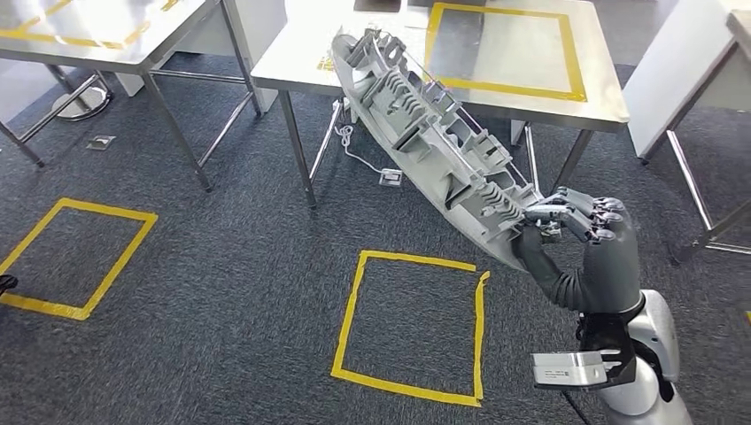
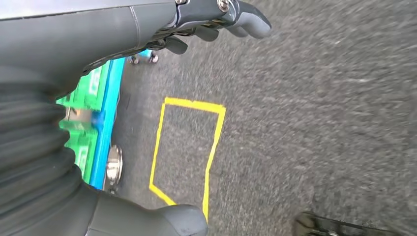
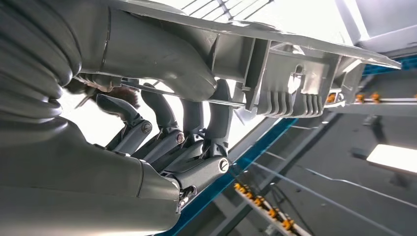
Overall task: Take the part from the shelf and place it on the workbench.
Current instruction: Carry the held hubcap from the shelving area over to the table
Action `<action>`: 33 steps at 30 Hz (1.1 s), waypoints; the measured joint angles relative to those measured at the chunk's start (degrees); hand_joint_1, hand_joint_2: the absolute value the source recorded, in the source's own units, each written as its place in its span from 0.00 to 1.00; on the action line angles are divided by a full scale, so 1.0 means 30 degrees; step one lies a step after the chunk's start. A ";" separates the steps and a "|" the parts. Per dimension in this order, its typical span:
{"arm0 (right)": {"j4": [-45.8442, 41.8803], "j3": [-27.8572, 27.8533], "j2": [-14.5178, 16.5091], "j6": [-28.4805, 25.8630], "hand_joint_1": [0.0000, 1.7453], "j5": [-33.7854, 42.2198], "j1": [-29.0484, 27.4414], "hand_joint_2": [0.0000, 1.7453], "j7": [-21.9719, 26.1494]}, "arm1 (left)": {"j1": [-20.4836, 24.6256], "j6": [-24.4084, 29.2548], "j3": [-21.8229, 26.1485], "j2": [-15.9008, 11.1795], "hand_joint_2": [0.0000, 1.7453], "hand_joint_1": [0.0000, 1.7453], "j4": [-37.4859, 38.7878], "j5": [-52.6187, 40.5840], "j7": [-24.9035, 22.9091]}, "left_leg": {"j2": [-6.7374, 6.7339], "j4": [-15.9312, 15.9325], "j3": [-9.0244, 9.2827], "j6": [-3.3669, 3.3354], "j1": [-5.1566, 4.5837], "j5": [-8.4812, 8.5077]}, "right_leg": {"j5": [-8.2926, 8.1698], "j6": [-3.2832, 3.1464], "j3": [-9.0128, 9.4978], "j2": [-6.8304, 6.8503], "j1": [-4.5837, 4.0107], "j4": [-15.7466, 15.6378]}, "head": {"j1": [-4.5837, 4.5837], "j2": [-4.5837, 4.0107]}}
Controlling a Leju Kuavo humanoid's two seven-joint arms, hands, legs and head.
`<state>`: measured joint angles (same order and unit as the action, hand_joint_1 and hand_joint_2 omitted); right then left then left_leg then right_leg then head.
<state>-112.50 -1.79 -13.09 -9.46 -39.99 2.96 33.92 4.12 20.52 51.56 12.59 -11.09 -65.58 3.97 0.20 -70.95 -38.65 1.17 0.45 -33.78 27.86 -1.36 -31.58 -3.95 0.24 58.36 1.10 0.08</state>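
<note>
The right hand (image 1: 580, 235) holds the part (image 1: 425, 133) by its near end — fingers (image 1: 567, 212) hooked over the ribbed edge, thumb underneath. The part is a long grey moulded piece with ribs and pockets on its upper face. It is carried tilted, its near end low at the hand on the right, its far end raised up and to the left so that it overlaps the front edge of the steel bench (image 1: 522, 102) in the head view. Whether the far end touches the bench top cannot be told. In the right wrist view the fingers (image 3: 196, 123) wrap the thin edge of the part (image 3: 275, 64) and the thumb (image 3: 167, 59) presses its other face.

The bench top carries a rectangle of yellow tape (image 1: 505, 49), set right of the part's far end. A second steel table (image 1: 106, 40) stands far left, also marked with yellow tape.

On the dark carpet (image 1: 221, 266) lie two taped yellow squares — one near centre (image 1: 412, 323), one at left (image 1: 75, 257).

The left hand (image 2: 216, 19) holds nothing, fingers loosely curled and apart, above the carpet and a yellow taped square (image 2: 189, 147).
</note>
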 joint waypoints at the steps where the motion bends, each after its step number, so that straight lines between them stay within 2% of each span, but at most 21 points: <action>1: -0.0007 -0.0016 0.0000 -0.0007 1.00 -0.0011 -0.0071 1.00 0.0002 | -0.0018 -0.0005 0.0000 -0.0016 1.00 0.00 0.0002 -0.0002 0.0007 | 0.0327 0.1296 0.0256 0.0025 0.0057 0.1062 | 0.0160 0.0099 0.0144 -0.0243 0.0036 0.0013 | -0.0011 0.0000; 3: -0.0046 -0.0036 0.0005 -0.0040 1.00 -0.0013 -0.0134 1.00 0.0014 | -0.0023 -0.0018 0.0000 -0.0033 1.00 0.00 0.0013 0.0000 0.0037 | 0.0945 0.3144 0.0646 -0.0054 0.0108 0.2335 | 0.0463 0.0341 0.0291 -0.0696 0.0069 0.0102 | -0.0055 0.0000; 4: -0.0089 -0.0040 0.0013 -0.0062 1.00 -0.0011 -0.0154 1.00 0.0022 | -0.0024 -0.0029 0.0000 -0.0035 1.00 0.00 0.0016 0.0002 0.0049 | 0.1103 0.3537 0.0724 -0.0161 0.0109 0.2592 | 0.0576 0.0479 0.0312 -0.0901 0.0069 0.0132 | -0.0080 0.0002; 6: -0.0197 -0.0066 0.0022 -0.0091 1.00 -0.0007 -0.0208 1.00 0.0033 | 0.0003 -0.0049 0.0004 -0.0027 1.00 0.00 0.0009 0.0022 0.0089 | 0.0842 0.3621 0.0909 -0.0469 0.0092 0.2583 | 0.0682 0.0722 0.0340 -0.1070 0.0063 0.0168 | -0.0108 0.0002; 8: -0.0266 -0.0095 0.0033 -0.0091 1.00 -0.0005 -0.0216 1.00 0.0035 | 0.0032 -0.0049 0.0007 -0.0024 1.00 0.00 -0.0007 0.0042 0.0160 | 0.0573 0.3709 0.1168 -0.0742 0.0123 0.2512 | 0.0824 0.0902 0.0048 -0.0255 0.0013 0.0838 | -0.0075 0.0002; 10: -0.0290 -0.0102 0.0051 -0.0091 1.00 -0.0004 -0.0142 1.00 0.0047 | 0.0051 -0.0049 0.0007 -0.0025 1.00 0.00 -0.0018 0.0066 0.0231 | 0.0376 0.3745 0.1414 -0.0925 0.0114 0.2306 | 0.1509 0.1073 -0.1112 0.0840 -0.0013 0.2807 | -0.0013 0.0002; 12: -0.0288 -0.0102 0.0064 -0.0095 1.00 -0.0011 -0.0105 1.00 0.0064 | 0.0023 -0.0051 0.0007 -0.0031 1.00 0.00 -0.0018 0.0117 0.0242 | 0.0173 0.3745 0.1641 -0.0985 0.0080 0.2034 | 0.2327 0.1172 -0.2689 0.1181 0.0020 0.5085 | 0.0007 0.0002; 13: -0.0286 -0.0102 0.0069 -0.0096 1.00 -0.0018 -0.0106 1.00 0.0069 | 0.0005 -0.0051 0.0007 -0.0036 1.00 0.00 -0.0018 0.0140 0.0233 | 0.0098 0.3744 0.1803 -0.0987 0.0063 0.1880 | 0.2349 0.1176 -0.3207 0.1212 0.0030 0.5585 | 0.0007 0.0000; 14: -0.0284 -0.0102 0.0071 -0.0096 1.00 -0.0027 -0.0103 1.00 0.0069 | -0.0002 -0.0051 0.0007 -0.0040 1.00 0.00 -0.0018 0.0166 0.0222 | 0.0049 0.3744 0.1999 -0.0983 0.0043 0.1723 | 0.1911 0.1147 -0.3330 0.1220 0.0024 0.5314 | 0.0009 0.0000; 16: -0.0284 -0.0102 0.0073 -0.0098 1.00 -0.0038 -0.0029 1.00 0.0078 | 0.0004 -0.0049 0.0007 -0.0031 1.00 0.00 -0.0015 0.0195 0.0189 | -0.0006 0.3758 0.2441 -0.0967 -0.0007 0.1392 | 0.0098 0.0912 -0.2642 0.1268 -0.0065 0.2959 | 0.0015 -0.0002; 17: -0.0273 -0.0102 0.0073 -0.0102 1.00 -0.0040 0.0047 1.00 0.0089 | 0.0016 -0.0049 0.0009 -0.0007 1.00 0.00 -0.0005 0.0202 0.0151 | -0.0034 0.3766 0.2632 -0.0940 -0.0044 0.1244 | -0.0520 0.0728 -0.2225 0.1360 -0.0168 0.1747 | -0.0008 0.0000; 18: -0.0260 -0.0100 0.0075 -0.0107 1.00 -0.0045 0.0160 1.00 0.0098 | 0.0029 -0.0044 0.0011 0.0013 1.00 0.00 -0.0002 0.0202 0.0111 | -0.0059 0.3792 0.2732 -0.0879 -0.0062 0.1124 | -0.0743 0.0563 -0.1917 0.1441 -0.0271 0.0851 | -0.0013 0.0000; 20: -0.0228 -0.0100 0.0078 -0.0135 1.00 -0.0047 0.0350 1.00 0.0107 | 0.0048 -0.0031 0.0014 0.0048 1.00 0.00 0.0004 0.0200 0.0033 | -0.0127 0.3836 0.2853 -0.0668 -0.0086 0.1029 | -0.0597 0.0308 -0.1655 0.1532 -0.0410 0.0202 | -0.0035 0.0002; 23: -0.0158 -0.0096 0.0080 -0.0164 1.00 -0.0064 0.0473 1.00 0.0109 | 0.0047 -0.0011 0.0014 0.0062 1.00 0.00 0.0004 0.0188 -0.0024 | -0.0154 0.3191 0.3039 -0.0350 -0.0142 0.0977 | -0.0755 0.0039 -0.0916 0.1447 -0.0229 -0.0181 | -0.0059 0.0000; 25: -0.0096 -0.0095 0.0086 -0.0182 1.00 -0.0091 0.0578 1.00 0.0118 | 0.0100 -0.0005 0.0014 0.0055 1.00 0.00 0.0004 0.0113 -0.0091 | -0.0104 0.1573 0.2216 -0.0204 -0.0115 0.0325 | -0.0566 -0.0113 -0.0458 0.1448 -0.0125 -0.0274 | -0.0122 -0.0002; 27: -0.0005 -0.0095 0.0097 -0.0222 1.00 -0.0122 0.0648 1.00 0.0120 | 0.0120 -0.0005 0.0014 0.0040 1.00 0.00 0.0004 -0.0018 -0.0204 | -0.0085 -0.0545 0.0766 -0.0046 -0.0065 -0.0584 | -0.0313 -0.0179 -0.0229 0.1395 -0.0110 -0.0271 | -0.0153 0.0000; 28: 0.0055 -0.0095 0.0102 -0.0242 1.00 -0.0138 0.0648 1.00 0.0115 | 0.0091 -0.0005 0.0016 0.0029 1.00 0.00 0.0004 -0.0080 -0.0257 | -0.0084 -0.1138 0.0189 0.0021 -0.0037 -0.0736 | -0.0176 -0.0162 -0.0087 0.1337 -0.0101 -0.0268 | -0.0157 0.0002; 29: 0.0124 -0.0095 0.0102 -0.0259 1.00 -0.0149 0.0645 1.00 0.0109 | 0.0048 -0.0002 0.0018 0.0011 1.00 0.00 0.0004 -0.0147 -0.0292 | -0.0085 -0.1120 -0.0095 0.0069 -0.0013 -0.0478 | -0.0033 -0.0124 0.0086 0.1270 -0.0084 -0.0264 | -0.0155 0.0002; 30: 0.0200 -0.0095 0.0102 -0.0282 1.00 -0.0135 0.0644 1.00 0.0107 | 0.0007 0.0009 0.0018 -0.0014 1.00 0.00 0.0004 -0.0233 -0.0306 | -0.0086 -0.0416 -0.0052 0.0108 0.0014 0.0211 | 0.0131 -0.0065 0.0299 0.1209 -0.0053 -0.0257 | -0.0157 0.0002; 32: 0.0351 -0.0095 0.0102 -0.0427 1.00 -0.0049 0.0658 1.00 0.0123 | -0.0046 0.0089 0.0016 -0.0069 1.00 0.00 0.0009 -0.0398 -0.0275 | -0.0068 0.1982 0.0531 0.0126 0.0057 0.2004 | 0.0499 0.0105 0.0742 0.1146 0.0002 -0.0224 | -0.0167 0.0000; 33: 0.0419 -0.0096 0.0102 -0.0569 1.00 0.0005 0.0686 1.00 0.0140 | -0.0039 0.0153 0.0014 -0.0087 1.00 0.00 0.0014 -0.0455 -0.0251 | -0.0070 0.2979 0.0798 0.0031 0.0043 0.2500 | 0.0651 0.0212 0.0857 0.1133 0.0000 -0.0192 | -0.0200 0.0000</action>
<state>-111.24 -2.08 -12.79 -11.17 -39.97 5.02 34.34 4.00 20.98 51.60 12.33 -11.05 -66.95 3.22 -0.01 -62.01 -36.26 1.26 0.57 -26.28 29.81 -0.72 -29.01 -0.55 0.24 57.78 0.50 0.08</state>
